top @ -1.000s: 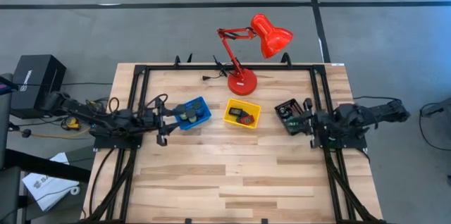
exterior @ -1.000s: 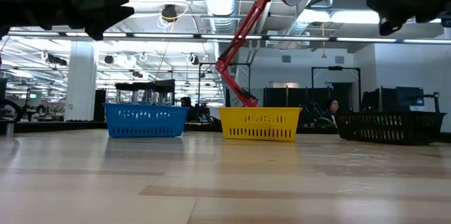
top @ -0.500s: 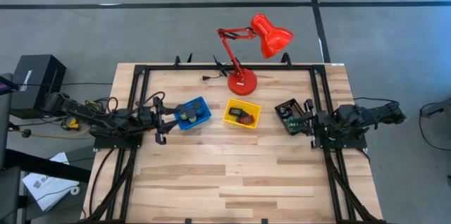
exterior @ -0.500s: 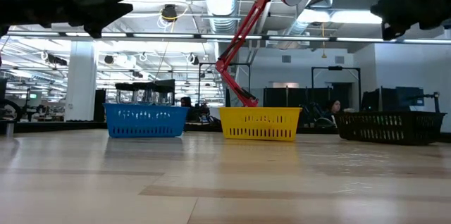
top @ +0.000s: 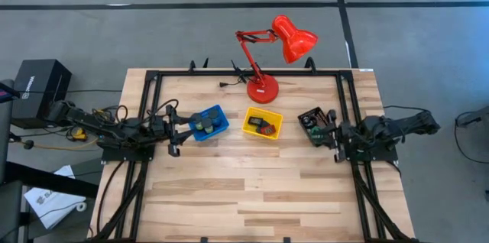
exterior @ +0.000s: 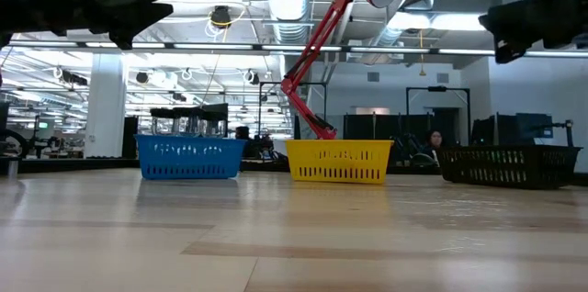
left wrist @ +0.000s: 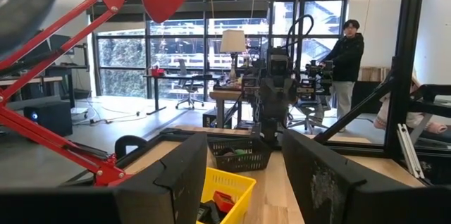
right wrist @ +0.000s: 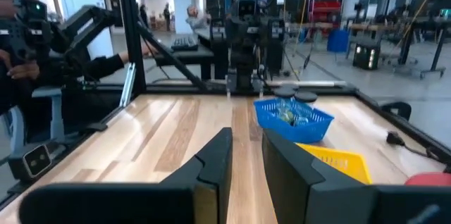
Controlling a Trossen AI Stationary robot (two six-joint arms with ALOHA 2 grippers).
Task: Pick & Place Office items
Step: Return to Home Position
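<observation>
sorting looks finished: office items (top: 265, 127) sit in the blue bin (exterior: 190, 157), yellow bin (exterior: 338, 162) and black bin (exterior: 508, 165); left gripper (left wrist: 244, 155) and right gripper (right wrist: 246, 150) hang empty, the left jaws part open, the right nearly shut.

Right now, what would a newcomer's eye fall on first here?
The red desk lamp at the far edge of the table stands out first. In front of it runs a row of baskets: blue basket, yellow basket, black basket. The left gripper hangs by the blue one, the right gripper by the black.
</observation>
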